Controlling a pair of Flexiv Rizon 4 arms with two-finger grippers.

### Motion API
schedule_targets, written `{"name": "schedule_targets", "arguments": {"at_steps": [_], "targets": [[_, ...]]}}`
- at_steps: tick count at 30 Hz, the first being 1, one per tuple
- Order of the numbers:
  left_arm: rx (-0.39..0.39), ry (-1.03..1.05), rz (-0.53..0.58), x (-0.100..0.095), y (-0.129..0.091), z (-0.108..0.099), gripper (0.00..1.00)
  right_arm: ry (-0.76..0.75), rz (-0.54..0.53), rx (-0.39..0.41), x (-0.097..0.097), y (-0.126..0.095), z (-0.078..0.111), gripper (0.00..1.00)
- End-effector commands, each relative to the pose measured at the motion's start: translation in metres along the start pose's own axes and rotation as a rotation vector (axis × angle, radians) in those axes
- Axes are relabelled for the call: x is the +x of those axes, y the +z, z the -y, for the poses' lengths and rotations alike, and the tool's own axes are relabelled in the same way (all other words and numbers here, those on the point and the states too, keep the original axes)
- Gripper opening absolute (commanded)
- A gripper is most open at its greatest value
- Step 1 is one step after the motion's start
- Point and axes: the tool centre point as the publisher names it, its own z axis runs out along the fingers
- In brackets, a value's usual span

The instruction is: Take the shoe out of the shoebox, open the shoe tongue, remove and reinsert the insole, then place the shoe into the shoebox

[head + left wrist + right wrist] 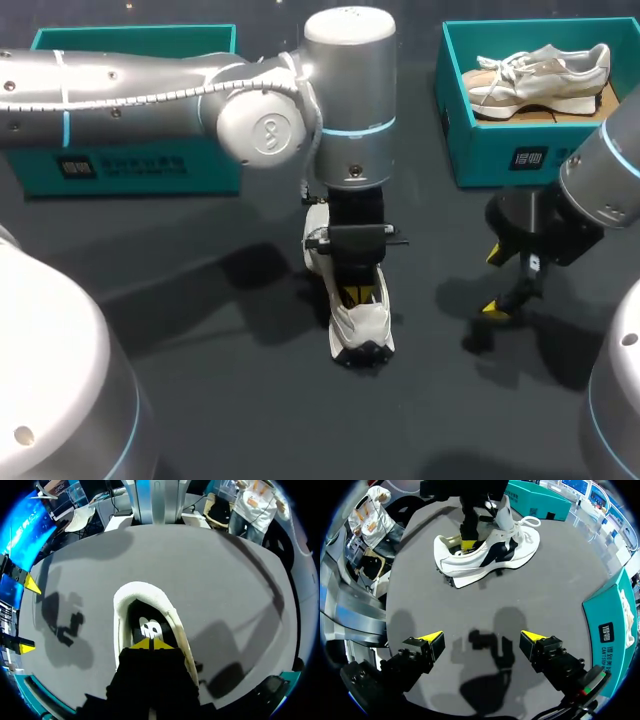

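The shoe [362, 325] stands in the middle of the bench [200, 390]. Its opening swallows the left end effector [150, 645], which is shut. The right end effector [482, 642] hangs released nearby.

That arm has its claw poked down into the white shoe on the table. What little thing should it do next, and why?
Probably press the insole down into the shoe. The left gripper sits down in the shoe's opening, at the insole, and the shoe stands outside the shoebox. The right gripper hangs open, apart from it.
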Motion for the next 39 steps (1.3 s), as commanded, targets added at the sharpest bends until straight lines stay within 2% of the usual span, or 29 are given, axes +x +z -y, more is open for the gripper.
{"name": "schedule_targets", "arguments": {"at_steps": [1,7,17,29,35,39], "targets": [[-0.029,0.01,-0.007,0.012,-0.021,0.012,0.0,0.0,0.004,0.001,0.002,0.0,0.001,1.0],[-0.064,0.014,-0.099,0.015,-0.02,0.015,0.0,0.0,0.004,0.001,0.002,0.0,0.001,1.0],[-0.071,-0.023,-0.116,0.012,-0.004,0.005,0.0,0.0,0.004,0.001,0.002,0.0,0.001,1.0],[-0.094,-0.059,-0.196,0.022,0.029,-0.002,0.0,0.0,0.004,0.001,0.002,0.0,0.001,1.0],[-0.077,-0.087,-0.184,0.022,0.045,-0.009,0.0,0.0,0.004,0.001,0.002,0.0,0.001,1.0],[-0.073,-0.092,-0.158,0.019,0.039,-0.011,0.0,0.0,0.004,0.001,0.002,0.0,0.001,1.0]]}}
